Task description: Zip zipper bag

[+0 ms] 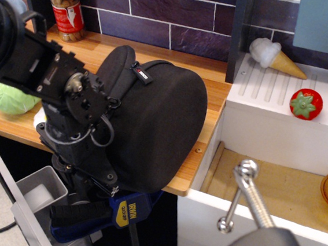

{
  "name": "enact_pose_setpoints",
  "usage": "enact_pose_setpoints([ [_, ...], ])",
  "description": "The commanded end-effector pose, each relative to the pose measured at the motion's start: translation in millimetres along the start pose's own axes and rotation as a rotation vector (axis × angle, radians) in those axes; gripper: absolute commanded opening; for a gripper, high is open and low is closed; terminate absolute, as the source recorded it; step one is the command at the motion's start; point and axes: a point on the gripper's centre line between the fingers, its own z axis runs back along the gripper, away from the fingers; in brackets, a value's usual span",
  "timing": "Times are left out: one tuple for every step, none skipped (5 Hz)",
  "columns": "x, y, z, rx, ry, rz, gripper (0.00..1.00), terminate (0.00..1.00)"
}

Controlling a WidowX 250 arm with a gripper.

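Observation:
The zipper bag (164,123) is a large black rounded case lying on the wooden counter (212,109), overhanging its front edge. Its black strap (150,65) and small red-white logo (139,74) face up. The lime-green pull tab is hidden. My gripper (91,176) is low against the bag's front-left side, near the counter edge. The black wrist body (72,108) covers that side of the bag. The fingers are dark against the dark bag, and I cannot tell whether they are open or shut.
A green cabbage (7,98) and a red-labelled jar (68,16) sit on the counter to the left. A blue clamp (103,213) and a grey bin (40,193) are below. On the right, a white sink unit (269,130) holds an ice cream cone (273,54) and a strawberry (305,103).

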Motion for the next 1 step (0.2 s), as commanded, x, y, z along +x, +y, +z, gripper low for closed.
enact_pose_setpoints([
  [-16.5, 17.0, -13.4, -0.030, 0.023, 0.081, 0.00, 1.00],
])
